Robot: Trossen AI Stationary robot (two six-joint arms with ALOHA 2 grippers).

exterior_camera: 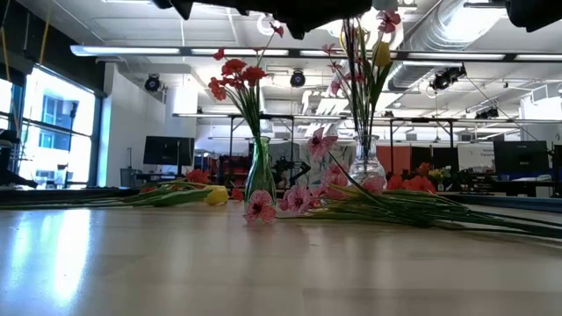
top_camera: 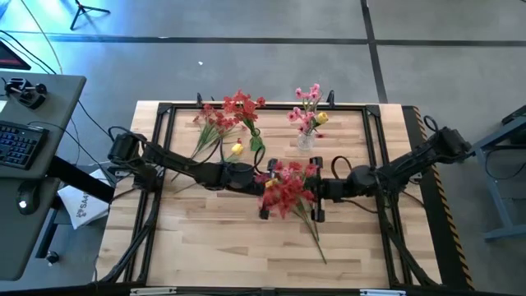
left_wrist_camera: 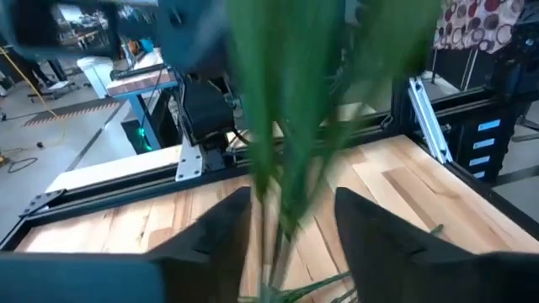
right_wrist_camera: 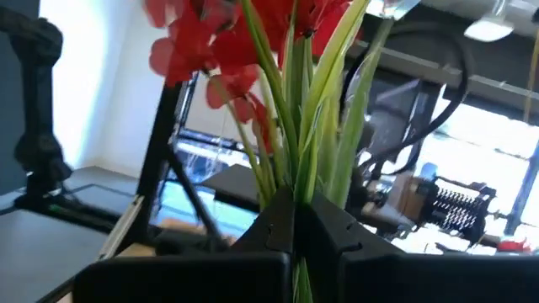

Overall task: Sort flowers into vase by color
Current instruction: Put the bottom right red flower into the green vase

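My right gripper (top_camera: pixel 319 196) (right_wrist_camera: pixel 295 215) is shut on a spray of red flowers (top_camera: pixel 283 191) at mid-table, above the low view's top edge. My left gripper (top_camera: pixel 261 196) (left_wrist_camera: pixel 295 231) is open beside it, a finger on either side of green stems (left_wrist_camera: pixel 282 160); I cannot tell whether it touches them. Pink flowers (exterior_camera: pixel 299 197) lie on the table below, their stems (top_camera: pixel 316 238) running toward the near edge. A green vase (exterior_camera: pixel 259 171) holds red flowers (top_camera: pixel 242 105). A clear vase (exterior_camera: pixel 366 162) holds pink flowers (top_camera: pixel 308 103) and a yellow one. My right gripper pinches a bundle of several green stems (right_wrist_camera: pixel 296 181) between its two fingers. The stems and leaves run out past the fingertips, with the red blooms (right_wrist_camera: pixel 244 34) at the far end. The spray is lifted clear of the table.
More red flowers (top_camera: pixel 212 123) and a yellow one (top_camera: pixel 237 150) lie on the table at the far left, next to the green vase. A black frame (top_camera: pixel 164 111) runs round the table top. The near half of the table (top_camera: pixel 214 247) is bare wood but for the stems of the pink flowers.
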